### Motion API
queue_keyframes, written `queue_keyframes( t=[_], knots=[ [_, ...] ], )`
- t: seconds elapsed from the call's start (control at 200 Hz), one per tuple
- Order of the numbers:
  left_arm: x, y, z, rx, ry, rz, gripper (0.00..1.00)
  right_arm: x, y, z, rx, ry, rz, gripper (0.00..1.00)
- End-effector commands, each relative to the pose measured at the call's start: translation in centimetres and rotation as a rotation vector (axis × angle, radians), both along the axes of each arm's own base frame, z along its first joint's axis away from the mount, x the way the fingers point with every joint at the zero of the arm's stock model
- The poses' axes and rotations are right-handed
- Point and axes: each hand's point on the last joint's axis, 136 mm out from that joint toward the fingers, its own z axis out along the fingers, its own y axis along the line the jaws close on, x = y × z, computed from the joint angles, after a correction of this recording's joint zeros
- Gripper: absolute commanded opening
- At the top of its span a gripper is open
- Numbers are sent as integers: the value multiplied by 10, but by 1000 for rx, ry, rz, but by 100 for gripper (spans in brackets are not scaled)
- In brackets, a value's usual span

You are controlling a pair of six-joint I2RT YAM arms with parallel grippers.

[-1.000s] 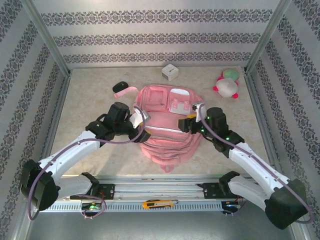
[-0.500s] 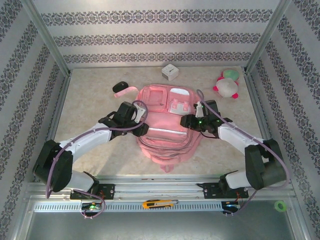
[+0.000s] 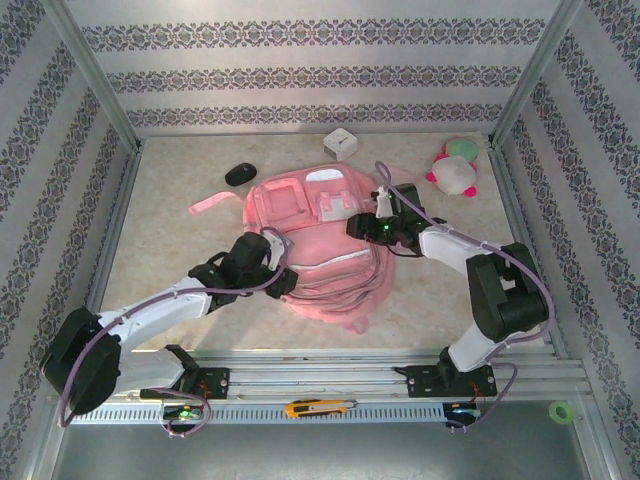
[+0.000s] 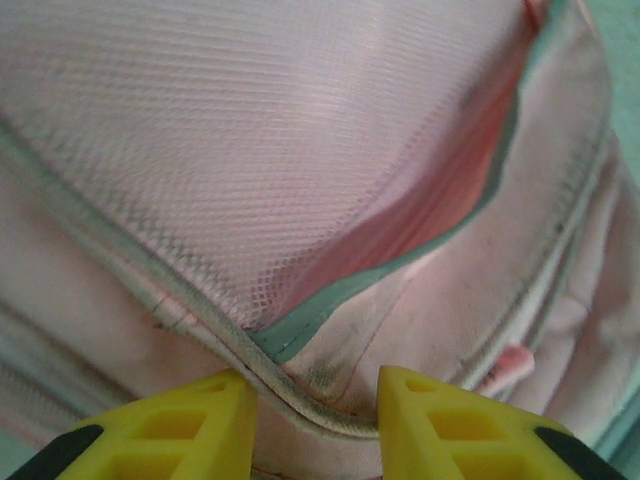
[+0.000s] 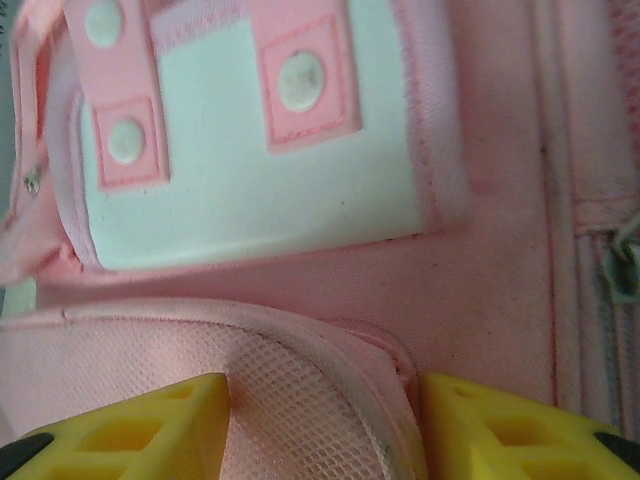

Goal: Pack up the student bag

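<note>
The student bag (image 3: 312, 245), a large pink backpack with pale trim, lies flat mid-table with its front pockets up. My left gripper (image 3: 283, 279) is at its near left edge, and its yellow fingers (image 4: 170, 432) are part open around a fold of pale piping and mesh (image 4: 315, 400). My right gripper (image 3: 357, 226) is at the bag's far right side. Its fingers (image 5: 505, 425) are open over the rim of a pink mesh pocket (image 5: 320, 405), just below a white snap flap (image 5: 250, 170).
On the far side of the table are a black mouse (image 3: 240, 174), a white cube (image 3: 340, 144) and a pink-and-white plush toy (image 3: 455, 170). A loose pink strap (image 3: 213, 204) trails left of the bag. A box cutter (image 3: 315, 408) lies on the front rail.
Both grippers have narrowed onto the bag's fabric. The bag has slid left and turned, and its strap has swung away from the mouse. The left gripper has moved down towards the bag.
</note>
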Motion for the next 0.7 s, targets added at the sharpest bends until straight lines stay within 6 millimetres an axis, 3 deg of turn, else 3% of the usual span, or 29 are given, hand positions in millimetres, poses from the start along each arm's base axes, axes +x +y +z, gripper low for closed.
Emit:
queue_keyframes(
  t=[0.0,0.18,0.305,0.39,0.485,0.694],
  knots=[
    [-2,-22,22,-87,-49,-48,38,17,25,39,83,-141,101,53],
    [-1,-6,59,19,-219,-121,59,22,-3,67,45,-225,44,56],
    [-17,2,75,180,-437,-389,68,3,-26,82,-4,-289,12,57],
    [-27,4,72,285,-531,-582,69,-16,-34,80,-25,-303,11,57],
    [-33,6,56,414,-575,-785,68,-35,-36,84,-28,-335,26,57],
    [-15,-7,41,531,-716,-974,67,-74,-25,92,-96,-492,125,55]
  ],
)
